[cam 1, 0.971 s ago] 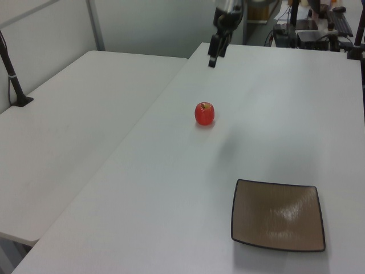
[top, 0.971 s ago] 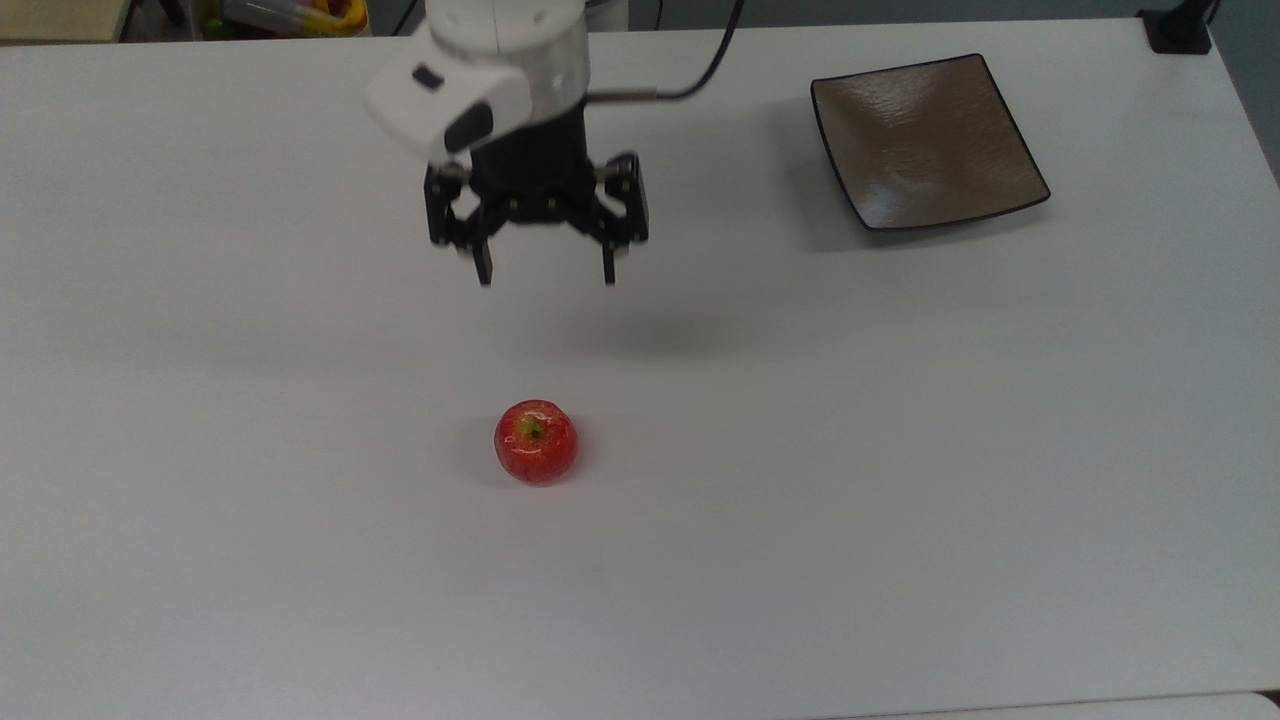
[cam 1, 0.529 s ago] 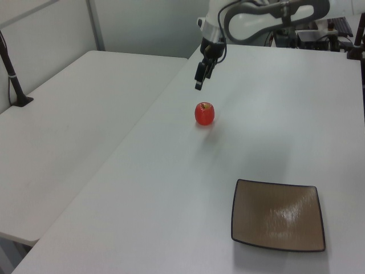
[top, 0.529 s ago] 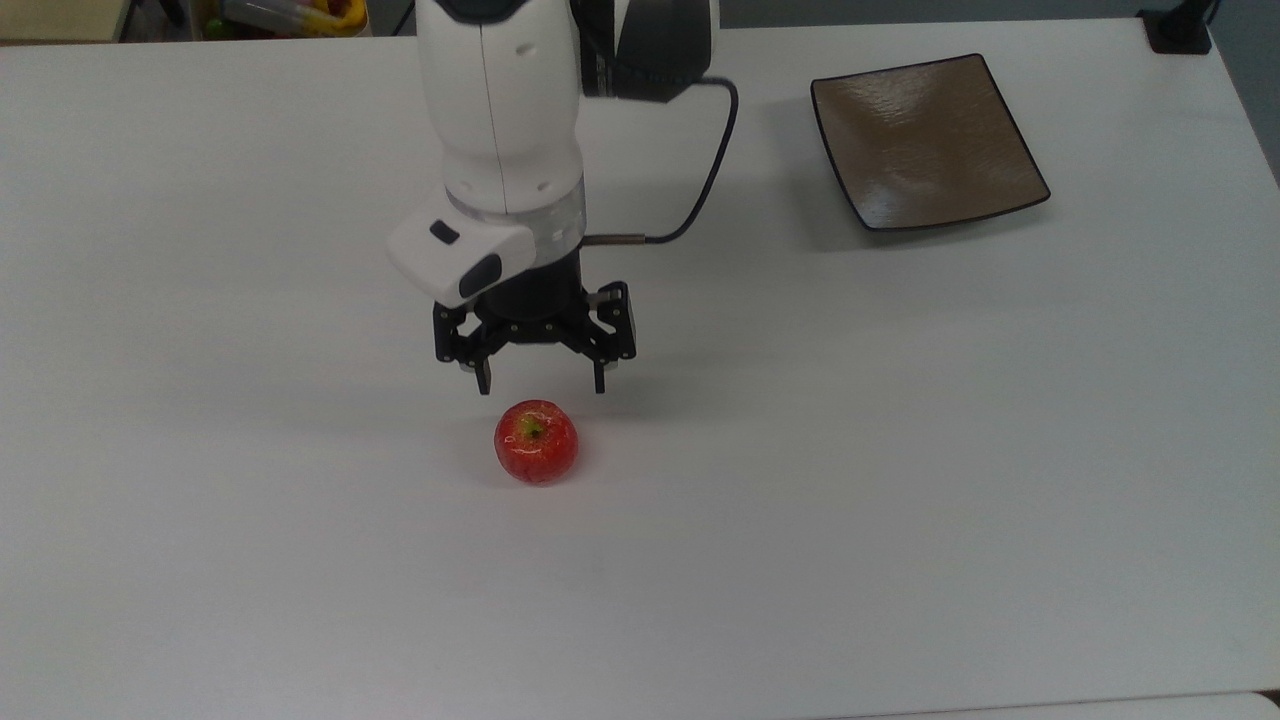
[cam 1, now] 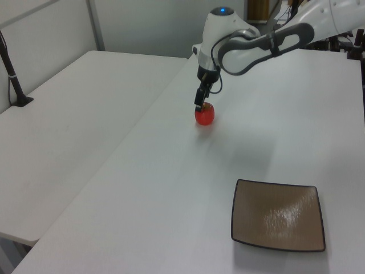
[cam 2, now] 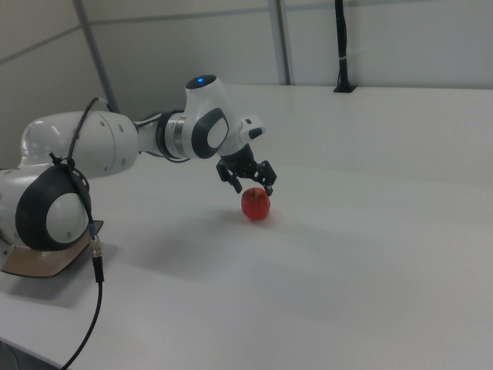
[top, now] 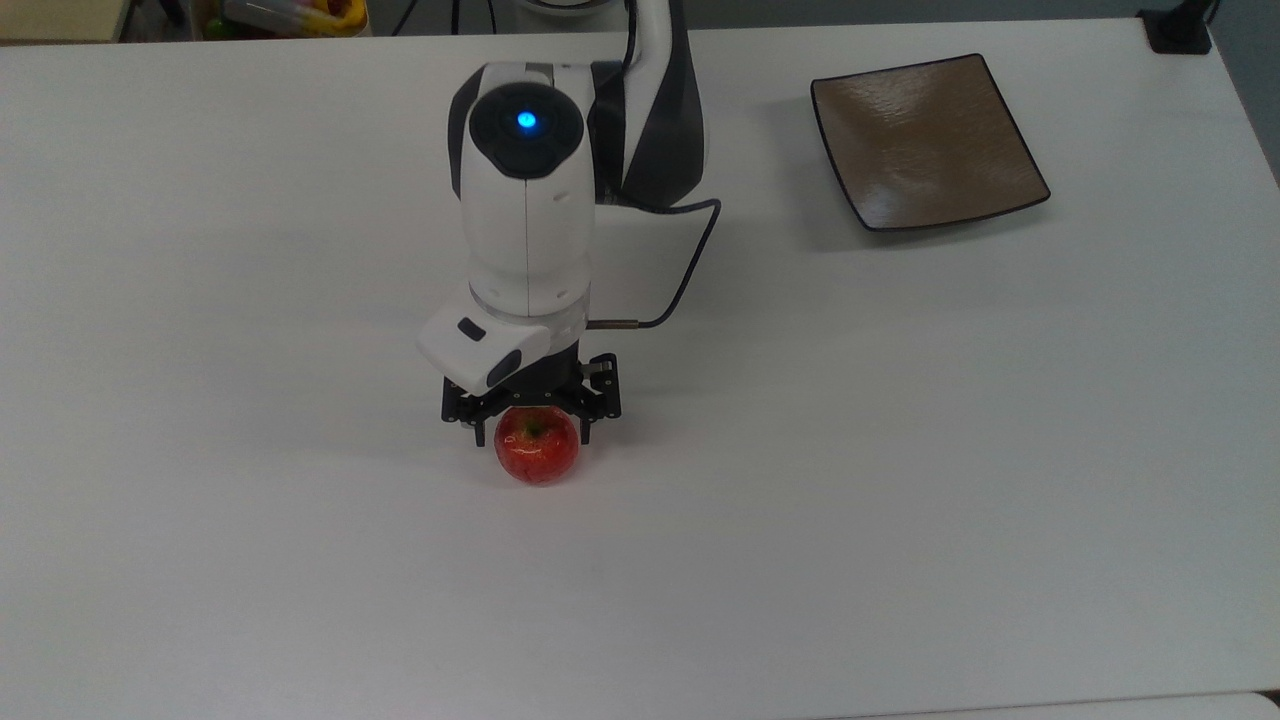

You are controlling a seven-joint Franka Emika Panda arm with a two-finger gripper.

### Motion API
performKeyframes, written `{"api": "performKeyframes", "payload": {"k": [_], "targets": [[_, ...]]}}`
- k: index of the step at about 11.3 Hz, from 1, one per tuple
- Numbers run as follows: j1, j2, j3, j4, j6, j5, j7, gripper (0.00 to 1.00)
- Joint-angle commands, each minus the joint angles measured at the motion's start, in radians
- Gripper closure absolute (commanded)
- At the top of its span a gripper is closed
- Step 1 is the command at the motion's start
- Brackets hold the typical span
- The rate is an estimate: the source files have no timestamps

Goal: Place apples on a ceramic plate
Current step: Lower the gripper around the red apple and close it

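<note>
The small glossy red apple [top: 537, 445] with a yellow-green patch at its stem sits on the white table [top: 900, 450], near the middle in the top view, and well apart from the square, shallow brown-grey ceramic plate [top: 925, 140], which lies bare toward the top view's upper right. The black two-finger claw [top: 531, 431] of the white arm is low over the fruit, its fingers spread open and straddling the apple's upper half; in the right view the fingertips [cam 2: 269, 187] hang beside the apple [cam 2: 255, 203] without clearly pressing on it. By this showing the task is at its early stage: the reach is made, but the grasp is not yet closed, and lifting, carrying across to the plate [cam 1: 278, 215] and setting down all remain.
</note>
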Motion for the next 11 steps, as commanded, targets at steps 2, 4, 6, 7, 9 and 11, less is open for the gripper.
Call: {"api": "performKeyframes", "payload": {"k": [2, 4, 6, 7, 9, 11], "targets": [[0.011, 0.014, -0.002, -0.027, 0.026, -0.053, -0.014, 0.00], [0.010, 0.016, -0.001, -0.038, 0.026, -0.071, -0.012, 0.00], [0.011, 0.016, 0.003, -0.040, 0.040, -0.071, -0.015, 0.19], [0.011, 0.016, 0.003, -0.041, 0.042, -0.073, -0.017, 0.47], [0.013, 0.014, 0.004, -0.041, 0.040, -0.078, -0.015, 1.00], [0.013, 0.008, 0.004, -0.041, 0.040, -0.076, -0.015, 1.00]]}}
